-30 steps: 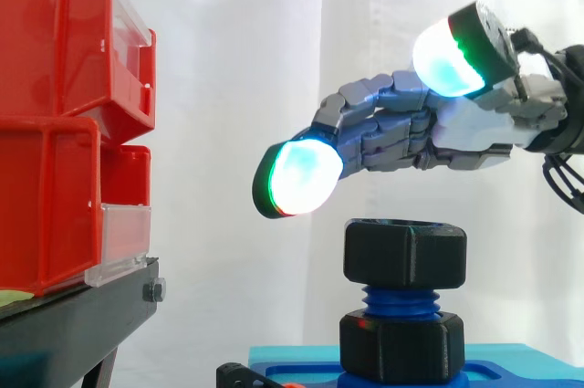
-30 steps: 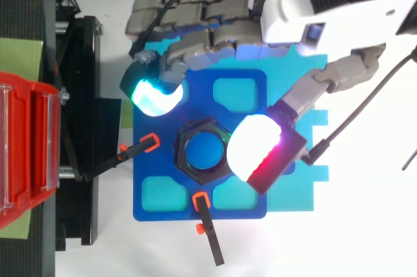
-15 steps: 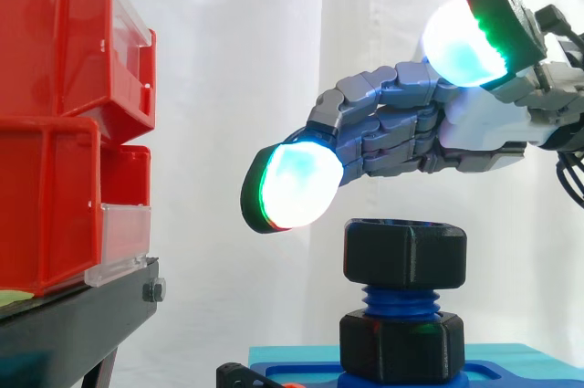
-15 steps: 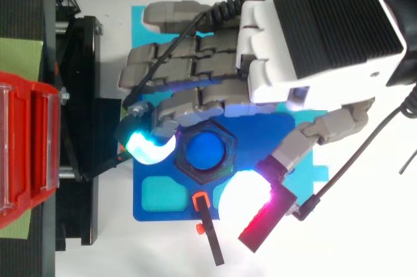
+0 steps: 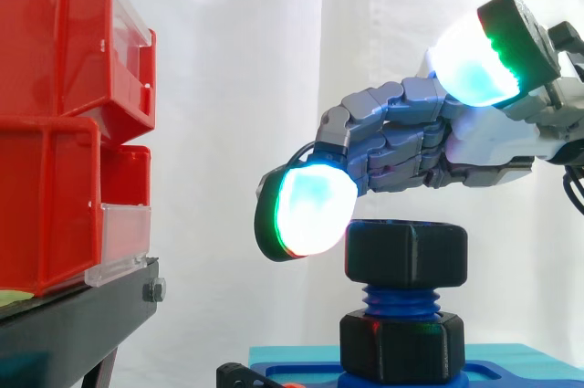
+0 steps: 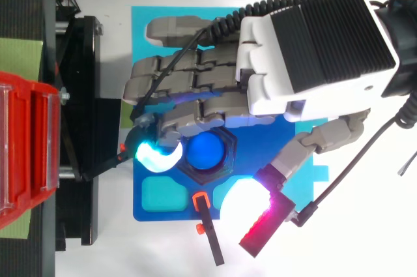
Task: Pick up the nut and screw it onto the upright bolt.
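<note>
Presumably mid-screwing: the nut [image 5: 406, 256] sits atop the bolt [image 5: 399, 300] while the hand [image 5: 411, 137] hovers above, spread wide and empty; next it must grip the nut and twist.

The nut [image 5: 406, 254] sits on top of the upright bolt [image 5: 400, 299]. The bolt stands on a flat plate [image 6: 140, 208], low on the right in the side view. The hand [image 5: 429, 137] hangs just above the nut, with one fingertip [image 5: 315, 210] down beside the nut's left side. Well apart on the left, two bins [image 5: 64, 123] sit stacked on a stand [image 5: 73, 324]. A curtain [image 5: 255, 59] hangs behind it all.
</note>
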Tool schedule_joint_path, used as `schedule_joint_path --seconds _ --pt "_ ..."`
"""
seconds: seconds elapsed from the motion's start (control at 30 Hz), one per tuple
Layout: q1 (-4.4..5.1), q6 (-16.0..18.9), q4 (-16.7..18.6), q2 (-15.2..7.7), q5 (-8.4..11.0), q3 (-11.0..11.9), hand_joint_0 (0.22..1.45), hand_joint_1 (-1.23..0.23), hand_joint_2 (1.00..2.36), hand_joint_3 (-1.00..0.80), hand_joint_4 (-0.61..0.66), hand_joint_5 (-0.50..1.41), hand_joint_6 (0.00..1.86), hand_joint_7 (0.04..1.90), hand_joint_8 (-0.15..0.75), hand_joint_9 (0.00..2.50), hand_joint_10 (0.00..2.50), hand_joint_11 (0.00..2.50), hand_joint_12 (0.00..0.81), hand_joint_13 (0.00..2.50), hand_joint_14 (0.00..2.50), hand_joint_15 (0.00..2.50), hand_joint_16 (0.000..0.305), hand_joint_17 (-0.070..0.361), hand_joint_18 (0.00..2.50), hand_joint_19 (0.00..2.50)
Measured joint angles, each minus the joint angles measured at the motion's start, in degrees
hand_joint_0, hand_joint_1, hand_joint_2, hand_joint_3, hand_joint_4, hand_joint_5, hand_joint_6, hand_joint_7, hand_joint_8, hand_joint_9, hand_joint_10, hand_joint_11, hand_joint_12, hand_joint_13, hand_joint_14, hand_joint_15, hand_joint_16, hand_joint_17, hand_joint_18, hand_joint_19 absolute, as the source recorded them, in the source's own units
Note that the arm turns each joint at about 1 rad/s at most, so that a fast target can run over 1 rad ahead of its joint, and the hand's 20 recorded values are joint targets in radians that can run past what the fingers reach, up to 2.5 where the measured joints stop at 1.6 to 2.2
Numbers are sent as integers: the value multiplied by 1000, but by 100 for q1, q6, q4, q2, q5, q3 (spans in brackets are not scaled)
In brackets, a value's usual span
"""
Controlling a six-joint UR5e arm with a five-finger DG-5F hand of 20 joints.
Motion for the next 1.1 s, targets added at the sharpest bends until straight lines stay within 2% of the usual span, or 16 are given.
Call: schedule_joint_path --seconds 0.07,0.33,0.83,1.1 --pt "2 6 15 0 -1 -11 441 -165 1000 -500 210 -143 503 1005 215 266 0 0 259 136 0 0 29 65 0 0" --pt "-22 37 45 0 -15 -21 444 -226 1000 -500 199 -130 501 1170 229 341 0 0 247 192 0 0 27 60 0 0" --pt "-129 22 27 0 -32 -23 449 -230 1000 -500 196 -100 502 1286 236 400 0 0 239 237 0 0 24 55 0 0" --pt "-180 12 25 0 -54 -26 460 -244 1000 -500 201 -88 548 1263 247 490 0 0 225 304 0 0 21 47 0 0"
